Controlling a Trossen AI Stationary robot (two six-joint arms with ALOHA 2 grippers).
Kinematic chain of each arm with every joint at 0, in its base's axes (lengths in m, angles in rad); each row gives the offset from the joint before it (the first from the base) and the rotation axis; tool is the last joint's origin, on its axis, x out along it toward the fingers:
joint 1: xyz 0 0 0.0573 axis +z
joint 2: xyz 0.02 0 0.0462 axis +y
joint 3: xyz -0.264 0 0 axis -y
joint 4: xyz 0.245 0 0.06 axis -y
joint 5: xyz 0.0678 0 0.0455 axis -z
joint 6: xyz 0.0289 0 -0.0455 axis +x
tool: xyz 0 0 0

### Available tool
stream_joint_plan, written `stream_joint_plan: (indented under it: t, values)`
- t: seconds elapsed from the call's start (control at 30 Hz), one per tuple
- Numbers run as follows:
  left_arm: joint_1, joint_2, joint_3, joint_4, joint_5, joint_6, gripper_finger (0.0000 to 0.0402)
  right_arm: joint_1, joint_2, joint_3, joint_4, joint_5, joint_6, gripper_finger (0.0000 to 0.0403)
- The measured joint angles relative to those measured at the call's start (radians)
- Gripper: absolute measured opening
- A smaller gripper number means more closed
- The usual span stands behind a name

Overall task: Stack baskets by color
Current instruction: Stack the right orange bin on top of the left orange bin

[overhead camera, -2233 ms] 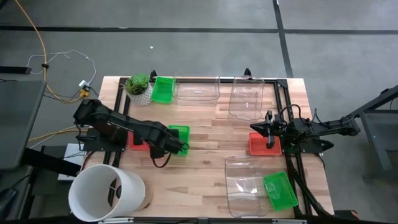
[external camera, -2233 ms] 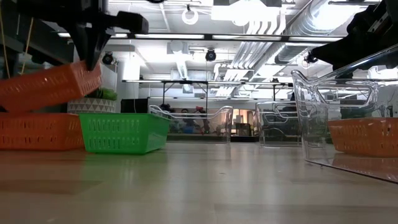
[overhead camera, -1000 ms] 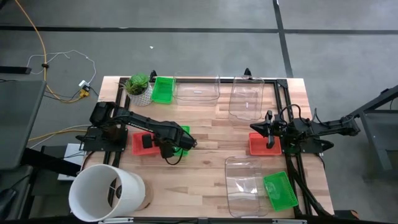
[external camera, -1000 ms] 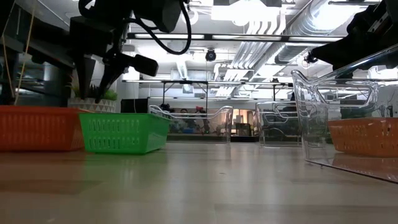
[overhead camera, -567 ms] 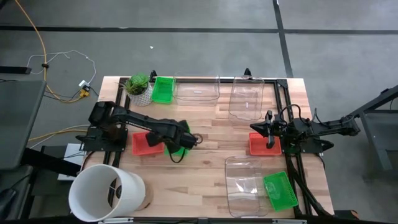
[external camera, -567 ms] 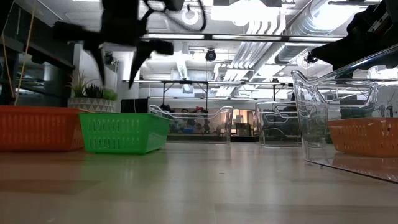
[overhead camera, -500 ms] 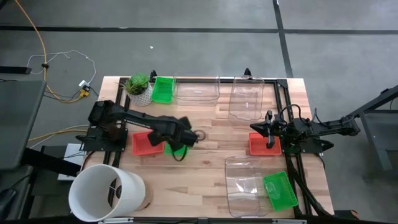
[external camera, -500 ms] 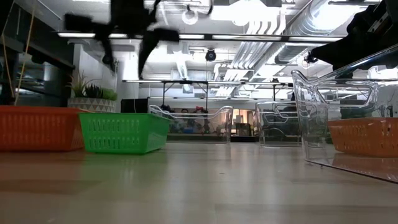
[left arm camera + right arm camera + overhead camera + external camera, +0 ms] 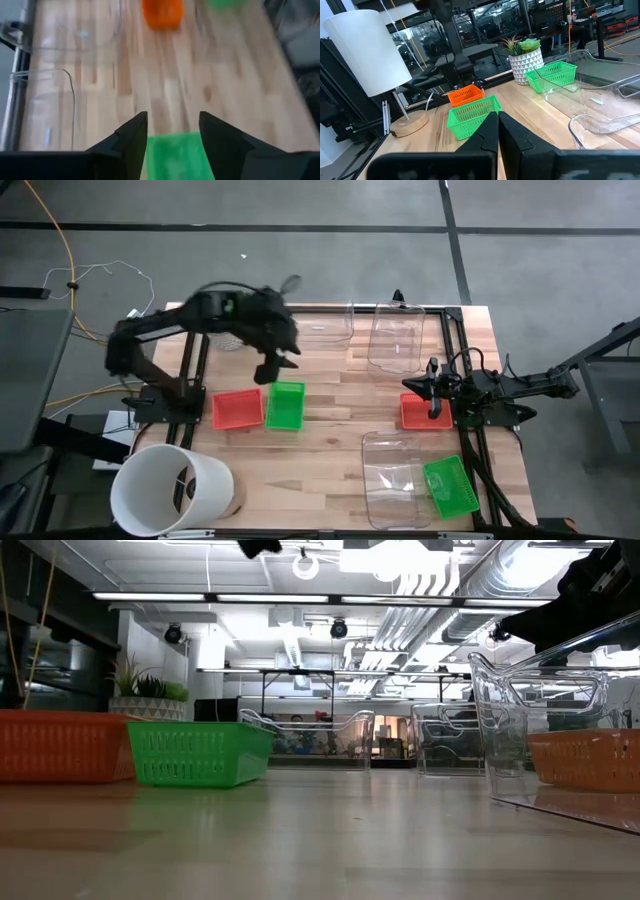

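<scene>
Risen and swung away toward the table's far edge since a moment ago: left gripper (image 9: 278,363), fingers apart and empty, hanging high above the green basket (image 9: 287,406). Beside that basket, touching or nearly so, a red basket (image 9: 237,409) toward the left edge. Parked at the right side, right gripper (image 9: 432,393), fingers pressed together, over another red basket (image 9: 414,414). Farther off, clear tubs (image 9: 397,338), another green basket (image 9: 449,486) and a white table lamp.

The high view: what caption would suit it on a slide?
Left gripper open above the side-by-side red basket and green basket; right gripper waits shut.
</scene>
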Motion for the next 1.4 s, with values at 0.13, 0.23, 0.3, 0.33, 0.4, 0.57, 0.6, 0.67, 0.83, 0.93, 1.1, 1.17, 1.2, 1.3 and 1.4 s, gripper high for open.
stream_joint_plan:
  t: [0.13, 0.23, 0.3, 0.33, 0.4, 0.57, 0.6, 0.67, 0.83, 0.93, 1.1, 1.17, 1.2, 1.3, 1.4]
  values:
    - [0.012, -0.190, -0.250, 0.258, 0.034, -0.090, 0.0151, 0.000, 0.000, 0.000, 0.000, 0.000, 0.000, 0.0000]
    - [0.002, -0.340, -0.471, 0.541, 0.032, -0.185, 0.0144, 0.000, 0.000, 0.000, 0.000, 0.000, 0.000, 0.0000]
    - [-0.010, -0.432, -0.607, 0.740, 0.030, -0.233, 0.0140, 0.000, 0.000, 0.000, 0.000, 0.000, 0.000, 0.0000]
    - [-0.015, -0.472, -0.671, 0.836, 0.029, -0.251, 0.0138, 0.000, 0.000, 0.000, 0.000, 0.000, 0.000, 0.0000]
    - [-0.029, -0.546, -0.794, 1.033, 0.027, -0.280, 0.0135, 0.000, 0.000, 0.000, 0.000, 0.000, 0.000, 0.0000]
    - [-0.059, -0.676, -1.059, 1.426, -0.011, -0.323, 0.0131, 0.000, 0.000, 0.000, 0.000, 0.000, 0.000, 0.0000]
    - [-0.059, -0.695, -1.098, 1.476, -0.034, -0.324, 0.0131, 0.000, 0.000, 0.000, 0.000, 0.000, 0.000, 0.0000]
    - [-0.058, -0.725, -1.153, 1.550, -0.086, -0.323, 0.0131, 0.000, 0.000, 0.000, 0.000, 0.000, 0.000, 0.0000]
    - [-0.048, -0.774, -1.182, 1.533, -0.119, -0.281, 0.0131, 0.000, 0.000, 0.000, 0.000, 0.000, 0.000, 0.0000]
    - [-0.048, -0.777, -1.182, 1.528, -0.095, -0.277, 0.0131, 0.000, 0.000, 0.000, 0.000, 0.000, 0.000, 0.0000]
    - [-0.049, -0.775, -1.182, 1.509, -0.092, -0.277, 0.0131, 0.000, 0.000, 0.000, 0.000, 0.000, 0.000, 0.0000]
    - [-0.049, -0.775, -1.182, 1.491, -0.092, -0.277, 0.0131, 0.000, 0.000, 0.000, 0.000, 0.000, 0.000, 0.0000]
    - [-0.049, -0.775, -1.182, 1.483, -0.092, -0.277, 0.0131, 0.000, 0.000, 0.000, 0.000, 0.000, 0.000, 0.0000]
    - [-0.049, -0.775, -1.182, 1.451, -0.093, -0.277, 0.0131, 0.000, 0.000, 0.000, 0.007, 0.013, 0.000, 0.0000]
    - [-0.049, -0.775, -1.182, 1.435, -0.093, -0.277, 0.0131, 0.000, 0.000, 0.000, 0.034, 0.043, 0.002, 0.0000]
